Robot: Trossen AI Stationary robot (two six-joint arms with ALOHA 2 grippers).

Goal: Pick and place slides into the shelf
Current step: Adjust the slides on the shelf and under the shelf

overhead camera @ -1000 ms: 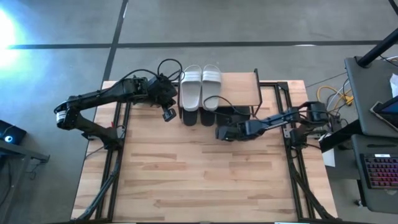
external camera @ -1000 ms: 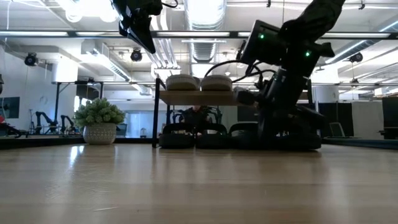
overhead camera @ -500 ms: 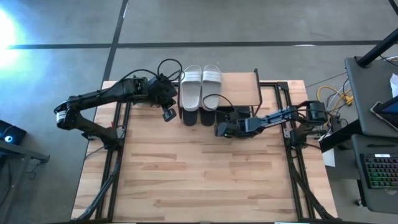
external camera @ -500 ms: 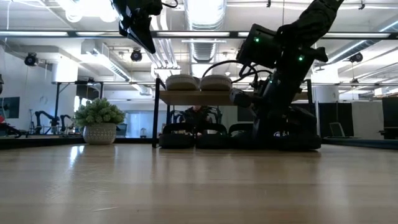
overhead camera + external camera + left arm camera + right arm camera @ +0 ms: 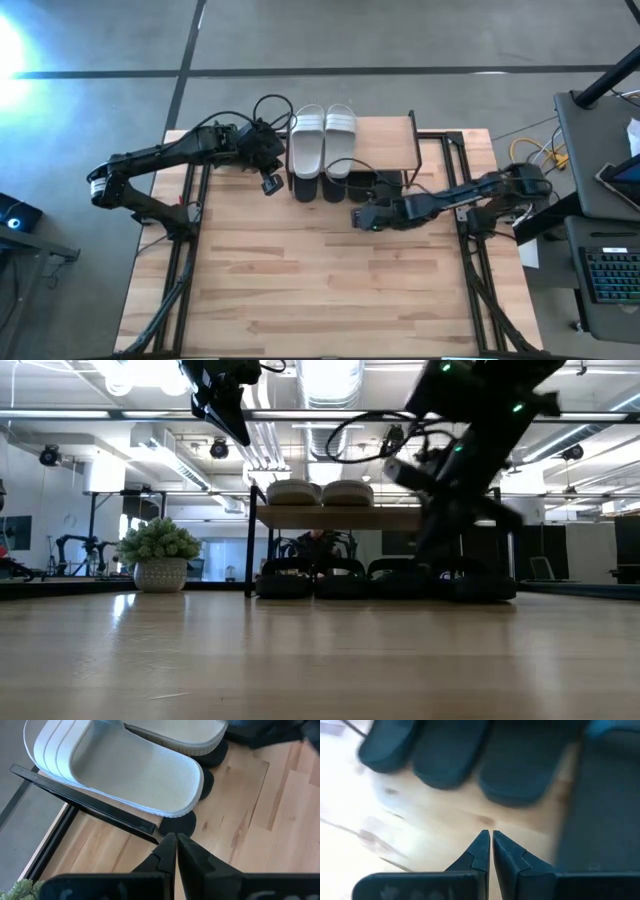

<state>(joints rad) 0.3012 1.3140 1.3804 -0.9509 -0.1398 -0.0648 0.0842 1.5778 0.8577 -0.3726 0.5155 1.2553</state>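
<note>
Slides (image 5: 323, 140) sit at the far middle of the wooden table (image 5: 320, 290), on and under the small shelf (image 5: 390, 140). Nearest the viewer, the whole front stretch of the table is bare wood, open from edge to edge. Its left and right sides are bordered by black frame rails, and beyond the far edge lies grey floor.

Farther in, the right gripper (image 5: 362, 217) hangs just in front of the shelf's lower level, its fingers pressed together and holding nothing. In the right wrist view the closed gripper (image 5: 487, 842) points at bare wood, with three dark rounded slide ends (image 5: 512, 767) just beyond the tips, not touching them. The right arm (image 5: 455, 195) reaches in from the right table edge, sloping steeply down toward the centre. In the low view it crosses in front of the shelf's right half.

Four black slides (image 5: 345, 578) rest in a row on the table under the shelf board. Two light grey slides (image 5: 320, 493) lie side by side on the left part of the top board, with the right part of the board bare.

The left gripper (image 5: 270, 184) hovers just left of the shelf's front left corner, raised well above the table, fingers shut and empty. In the left wrist view the tips (image 5: 175, 845) point down beside the nearer light slide (image 5: 125, 772) and the shelf's black frame bar (image 5: 85, 800). The left arm (image 5: 170, 160) bends in from the table's left edge.

A potted plant (image 5: 158, 555) stands a short way to the left of the shelf.
</note>
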